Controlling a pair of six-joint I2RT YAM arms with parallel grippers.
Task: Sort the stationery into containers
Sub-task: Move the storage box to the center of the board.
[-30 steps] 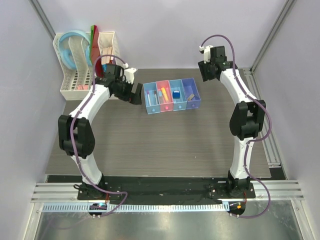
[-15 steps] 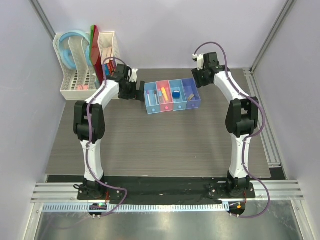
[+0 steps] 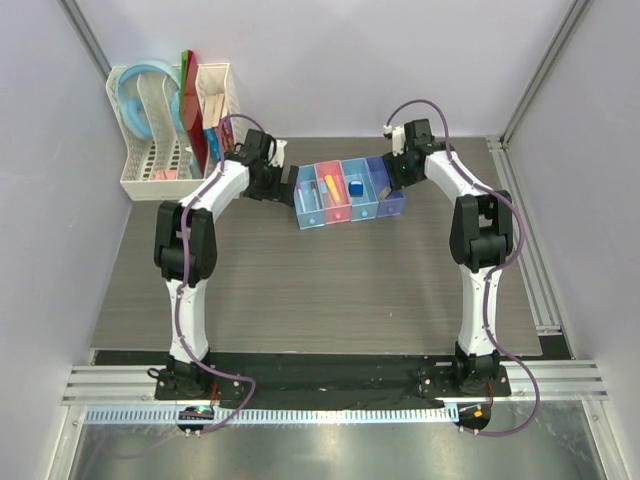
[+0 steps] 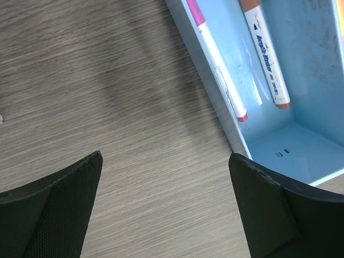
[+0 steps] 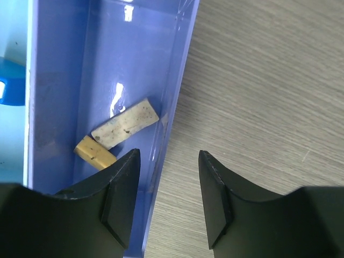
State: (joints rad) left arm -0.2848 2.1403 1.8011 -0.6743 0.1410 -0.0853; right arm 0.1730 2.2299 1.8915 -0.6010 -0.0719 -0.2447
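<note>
Our right pincer (image 5: 168,161) stands about half open and holds nothing. It straddles the outer wall of the violet bin (image 5: 173,102), one jaw inside and one over the desk (image 5: 269,107), with a gap showing on either side of the wall. Just at 9 o'clock of the inner jaw lie a tan piece (image 5: 125,129) and a yellower one (image 5: 94,153).

Our left pincer (image 4: 165,177) gapes as wide as it goes, also holding nothing. The corner of the light-blue bin (image 4: 312,80) sits just beside its 3 o'clock jaw (touching or not, we cannot tell), and two pens (image 4: 217,70) lie inside.

From above, the four joined bins (image 3: 352,215) lie a little askew near the desk's 12 o'clock edge, with a pincer at each end. An orange piece (image 3: 330,187) and a blue block (image 3: 355,187) are in the middle bins. We see no loose stationery on the desk.

The risks, as we judge them:
- If we close on that thin wall and lift one end only, the row could tip and spill.
- The inner jaw could pinch or flick the tan pieces.
- An uneven push from the two ends would twist the row further.
- The rack (image 3: 150,180) at 10 o'clock leaves our left elbow little room.
</note>
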